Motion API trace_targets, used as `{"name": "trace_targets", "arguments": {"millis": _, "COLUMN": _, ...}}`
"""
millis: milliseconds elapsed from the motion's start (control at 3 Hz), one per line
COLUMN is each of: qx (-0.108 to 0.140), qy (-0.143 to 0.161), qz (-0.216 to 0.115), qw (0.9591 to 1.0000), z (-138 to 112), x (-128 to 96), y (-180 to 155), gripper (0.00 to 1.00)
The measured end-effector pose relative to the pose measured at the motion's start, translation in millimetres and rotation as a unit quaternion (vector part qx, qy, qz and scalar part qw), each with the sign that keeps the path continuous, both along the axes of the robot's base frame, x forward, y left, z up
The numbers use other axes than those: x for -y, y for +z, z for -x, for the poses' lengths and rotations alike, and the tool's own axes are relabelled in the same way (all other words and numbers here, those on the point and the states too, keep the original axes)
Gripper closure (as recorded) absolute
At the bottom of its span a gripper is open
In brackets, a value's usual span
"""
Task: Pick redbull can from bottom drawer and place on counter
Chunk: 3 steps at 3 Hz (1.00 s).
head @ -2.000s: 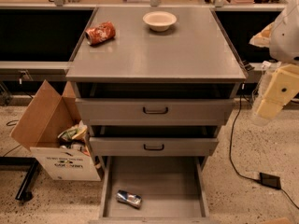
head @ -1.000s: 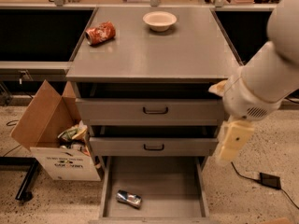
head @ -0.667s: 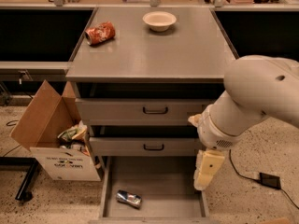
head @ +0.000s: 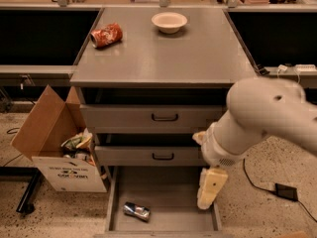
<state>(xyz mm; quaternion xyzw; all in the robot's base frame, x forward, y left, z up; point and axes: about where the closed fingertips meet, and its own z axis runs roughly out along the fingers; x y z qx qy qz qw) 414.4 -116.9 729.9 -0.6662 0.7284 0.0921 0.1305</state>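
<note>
The redbull can (head: 136, 210) lies on its side at the front left of the open bottom drawer (head: 168, 192). My gripper (head: 210, 188) hangs from the big white arm (head: 262, 118) over the drawer's right side, well right of the can and not touching it. The counter (head: 168, 48) is the grey cabinet top above.
A red-orange soda can (head: 106, 35) lies on the counter's left and a cream bowl (head: 169, 22) stands at its back. Two shut grey drawer fronts (head: 158, 118) sit above the open drawer. An open cardboard box (head: 57, 143) of rubbish stands left of the cabinet. A black cable (head: 277, 187) lies on the floor right.
My arm has swung in from the right edge, leftward and down, bringing the gripper over the right side of the open bottom drawer. The can has not moved.
</note>
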Motion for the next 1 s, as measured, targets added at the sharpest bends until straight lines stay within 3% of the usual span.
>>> {"name": "trace_targets", "arguments": {"millis": 333, "qx": 0.003, "qy": 0.004, "qz": -0.021, "qw": 0.9998, "z": -4.8, "x": -20.7, "y": -46.4, "gripper": 0.00}}
{"name": "trace_targets", "arguments": {"millis": 667, "qx": -0.009, "qy": 0.002, "qz": -0.070, "qw": 0.9975, "z": -13.8, "x": -54.7, "y": -125.4, "gripper": 0.00}}
{"name": "trace_targets", "arguments": {"millis": 1000, "qx": -0.011, "qy": 0.003, "qz": -0.072, "qw": 0.9973, "z": -14.1, "x": -55.5, "y": -128.8, "gripper": 0.00}}
